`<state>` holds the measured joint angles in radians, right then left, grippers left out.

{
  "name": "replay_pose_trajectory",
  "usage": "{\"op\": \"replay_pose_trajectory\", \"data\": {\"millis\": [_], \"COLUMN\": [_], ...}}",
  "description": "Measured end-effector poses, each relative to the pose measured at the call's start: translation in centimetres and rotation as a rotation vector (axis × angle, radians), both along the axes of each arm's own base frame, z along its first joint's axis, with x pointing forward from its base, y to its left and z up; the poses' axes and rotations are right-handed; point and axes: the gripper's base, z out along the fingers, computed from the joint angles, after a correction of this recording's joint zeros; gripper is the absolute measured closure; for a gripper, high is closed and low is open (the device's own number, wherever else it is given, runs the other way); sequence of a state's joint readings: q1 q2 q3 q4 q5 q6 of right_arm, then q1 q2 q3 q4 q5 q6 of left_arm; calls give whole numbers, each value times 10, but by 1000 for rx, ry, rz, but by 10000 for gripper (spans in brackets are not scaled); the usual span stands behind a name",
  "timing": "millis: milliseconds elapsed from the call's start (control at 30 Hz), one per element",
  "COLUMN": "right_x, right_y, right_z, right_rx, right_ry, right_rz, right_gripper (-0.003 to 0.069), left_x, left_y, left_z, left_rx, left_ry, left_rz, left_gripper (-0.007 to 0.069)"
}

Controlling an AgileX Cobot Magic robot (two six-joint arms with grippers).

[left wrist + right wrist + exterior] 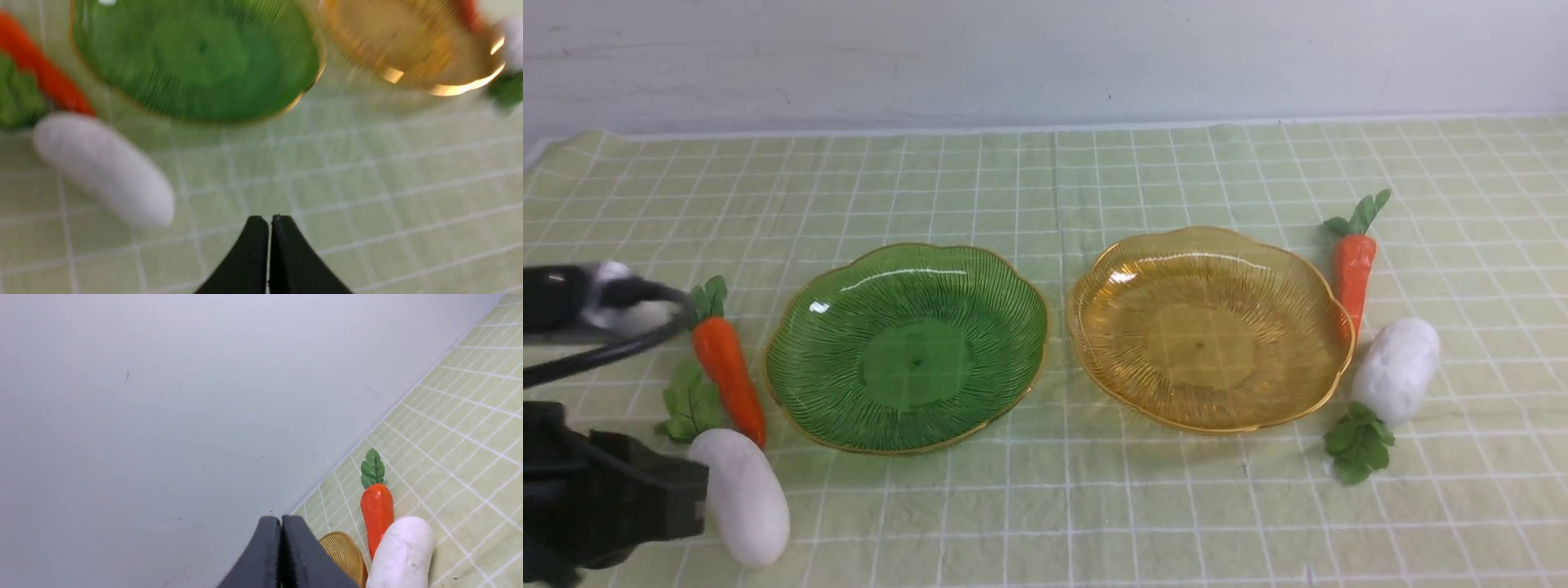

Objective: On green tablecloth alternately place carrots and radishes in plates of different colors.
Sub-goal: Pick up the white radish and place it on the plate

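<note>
On the green tablecloth stand an empty green plate and an empty amber plate, side by side. Left of the green plate lie a carrot and a radish. Right of the amber plate lie the other carrot and radish. My left arm sits at the front left, beside the left radish. Its gripper is shut and empty above bare cloth, with that radish close by. My right gripper is shut and empty, aimed towards the wall, near the right carrot and radish.
A pale wall rises right behind the cloth's far edge. A black cable of the left arm loops over the cloth near the left carrot's leaves. The left wrist view is blurred by motion.
</note>
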<state>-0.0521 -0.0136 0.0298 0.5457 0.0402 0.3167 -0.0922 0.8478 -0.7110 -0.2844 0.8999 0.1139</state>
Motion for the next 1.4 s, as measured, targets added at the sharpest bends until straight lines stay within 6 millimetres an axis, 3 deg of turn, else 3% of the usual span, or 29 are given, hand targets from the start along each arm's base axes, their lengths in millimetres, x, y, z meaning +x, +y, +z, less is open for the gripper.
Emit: {"op": "replay_pose_trajectory", "data": {"millis": [67, 167, 367, 467, 533, 567, 700, 767, 833, 967, 1100, 1167, 1300, 1400], "right_x": [0, 0, 0, -2, -3, -1, 15, 21, 33, 45, 52, 56, 73, 91], "right_y": [0, 0, 2, 11, 15, 19, 34, 37, 40, 42, 40, 36, 23, 14], "right_z": [0, 0, -1, 11, 26, 44, 97, 108, 122, 132, 128, 124, 111, 98], "right_rx": [-66, -114, -69, -52, -90, -146, -389, -446, -521, -561, -580, -594, -620, -616], "right_ry": [3, 4, 32, 116, 158, 201, 441, 496, 580, 641, 697, 745, 903, 1034], "right_rz": [-9, -16, 12, 118, 171, 217, 449, 509, 608, 677, 680, 653, 553, 484], "right_gripper": [674, 674, 674, 674, 674, 674, 674, 674, 674, 674, 674, 674, 674, 674], "left_x": [23, 42, 65, 75, 81, 85, 100, 103, 108, 115, 119, 119, 114, 107], "left_y": [5, 6, 7, 8, 8, 8, 8, 7, 7, 8, 9, 10, 13, 15], "left_z": [-22, -37, -52, -59, -63, -68, -86, -91, -101, -115, -131, -138, -141, -135], "left_rx": [75, 91, 70, 98, 108, 114, 118, 116, 113, 114, 136, 155, 193, 221], "left_ry": [129, 167, 159, 143, 138, 142, 159, 170, 197, 230, 285, 317, 381, 414], "left_rz": [41, 97, 173, 175, 176, 175, 184, 192, 208, 240, 270, 272, 262, 254], "left_gripper": [632, 632, 628, 585, 536, 496, 259, 193, 78, -17, -13, 43, 223, 211]}}
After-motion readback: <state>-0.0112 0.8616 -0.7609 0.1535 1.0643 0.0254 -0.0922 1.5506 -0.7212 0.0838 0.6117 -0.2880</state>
